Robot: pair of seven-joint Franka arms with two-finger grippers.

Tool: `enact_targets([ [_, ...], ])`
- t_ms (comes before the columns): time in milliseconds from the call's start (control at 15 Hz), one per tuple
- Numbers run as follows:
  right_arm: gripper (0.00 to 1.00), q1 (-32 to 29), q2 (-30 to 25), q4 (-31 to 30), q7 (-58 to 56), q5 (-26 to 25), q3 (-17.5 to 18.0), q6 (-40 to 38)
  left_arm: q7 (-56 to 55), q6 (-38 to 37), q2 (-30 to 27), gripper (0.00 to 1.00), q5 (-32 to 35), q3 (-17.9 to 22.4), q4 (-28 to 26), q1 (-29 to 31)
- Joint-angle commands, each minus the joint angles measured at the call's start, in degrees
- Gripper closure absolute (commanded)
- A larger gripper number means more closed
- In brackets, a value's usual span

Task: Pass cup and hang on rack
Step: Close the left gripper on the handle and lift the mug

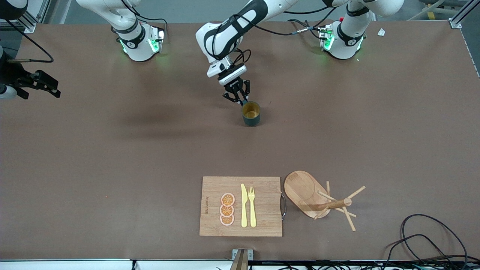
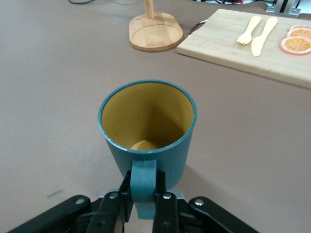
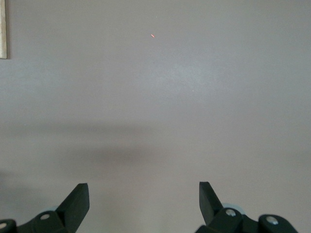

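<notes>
The dark teal cup (image 1: pixel 251 113) with its yellow-orange inside is held just above the brown table, about midway between the two arm bases. My left gripper (image 1: pixel 239 99) reaches down beside it and is shut on the cup's small side handle. In the left wrist view that gripper (image 2: pixel 144 188) pinches the handle (image 2: pixel 144 177) between both fingers, the cup (image 2: pixel 148 121) just ahead of them. The wooden rack (image 1: pixel 313 198) stands much nearer the front camera, toward the left arm's end; its oval base (image 2: pixel 155 31) also shows. My right gripper (image 1: pixel 47 84) waits open at the right arm's end, over bare table (image 3: pixel 144 194).
A bamboo cutting board (image 1: pixel 242 206) with a yellow knife, a fork and orange slices lies beside the rack near the front edge; it shows too in the left wrist view (image 2: pixel 228 43). Black cables (image 1: pixel 431 240) loop at the front corner toward the left arm's end.
</notes>
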Motion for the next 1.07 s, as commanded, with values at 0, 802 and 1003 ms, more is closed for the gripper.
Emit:
enact_targets([
  [0, 0.0, 0.0, -0.7, 0.0, -0.9, 0.7, 0.0, -0.7, 7.5, -0.2, -1.8, 1.0, -8.3, -0.2, 9.0, 2.5],
  [802, 0.0, 0.2, -0.6, 0.3, -1.0, 0.7, 0.0, -0.8, 31.7, 15.2, -11.6, 1.0, -42.5, -0.9, 17.7, 28.6],
  [1003, 0.0, 0.1, -0.6, 0.4, -1.0, 0.7, 0.0, -0.8, 38.2, 17.4, -11.8, 1.0, -54.3, -1.0, 17.9, 34.9],
])
